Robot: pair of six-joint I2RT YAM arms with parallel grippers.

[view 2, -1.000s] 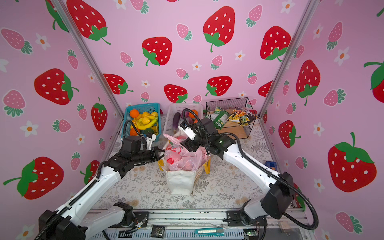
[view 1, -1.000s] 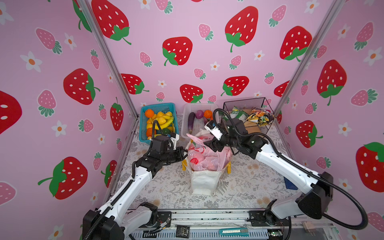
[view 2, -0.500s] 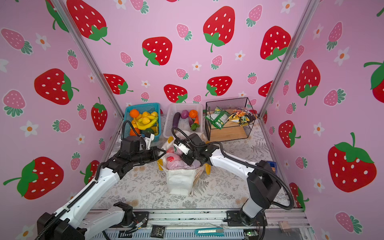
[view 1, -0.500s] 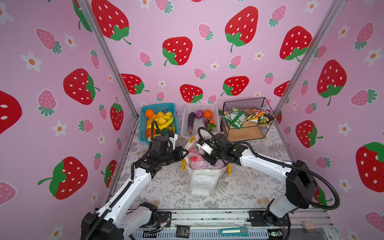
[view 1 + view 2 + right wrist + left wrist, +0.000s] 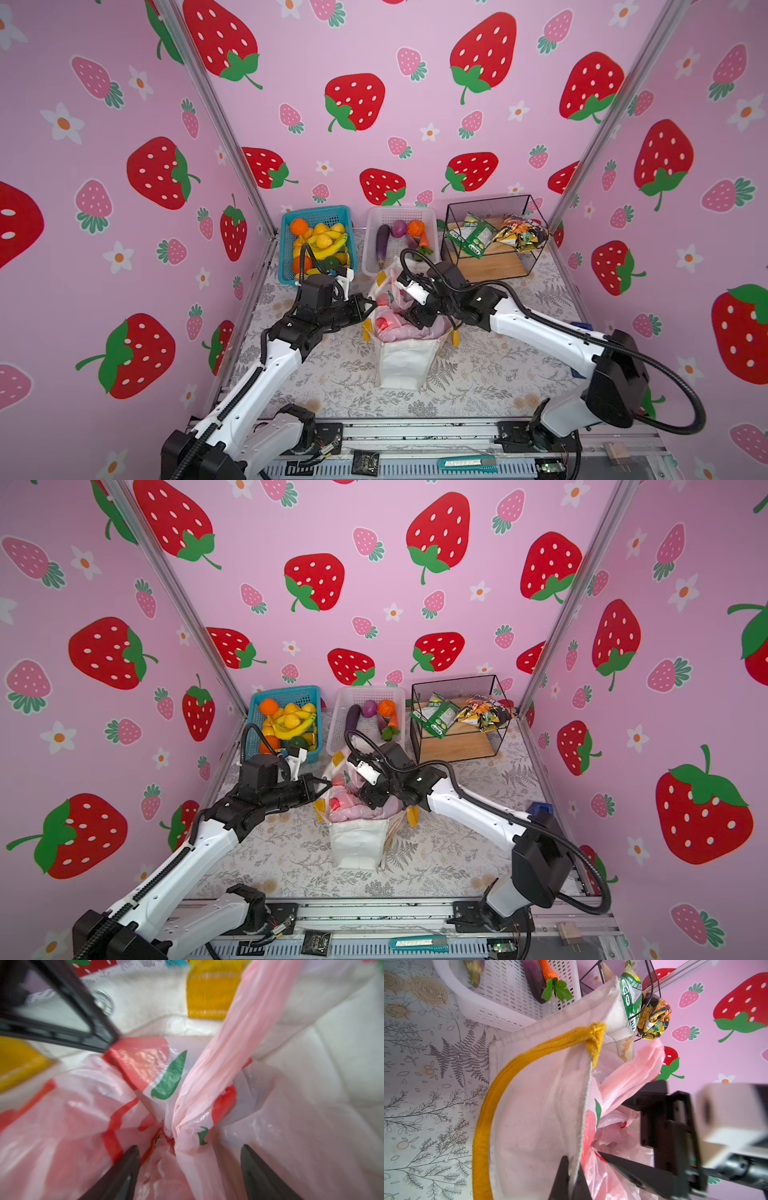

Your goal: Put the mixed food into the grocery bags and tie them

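Observation:
The cream canvas tote [image 5: 405, 365] [image 5: 357, 845] stands mid-table, and the pink plastic bag [image 5: 399, 328] [image 5: 239, 1043] is stuffed inside it with its top bunched. My left gripper [image 5: 372, 303] [image 5: 574, 1169] is shut on the tote's rim [image 5: 583, 1105], near a yellow strap [image 5: 500, 1095]. Over the tote's mouth my right gripper [image 5: 413, 318] [image 5: 190, 1153] is open, its fingers straddling the bag's twisted neck without gripping it. The remaining mixed food lies at the back: toy vegetables [image 5: 399, 241] and snack packets [image 5: 519, 235].
A blue basket of fruit [image 5: 318, 245] sits at the back left. A white basket [image 5: 370, 266] holds the vegetables. A black wire basket [image 5: 490, 203] holds the packets. A utility knife [image 5: 465, 461] lies on the front rail.
My right gripper has come down from above the tote onto the pink bag, and its jaws now stand wider apart. The left gripper has kept its hold on the tote's rim.

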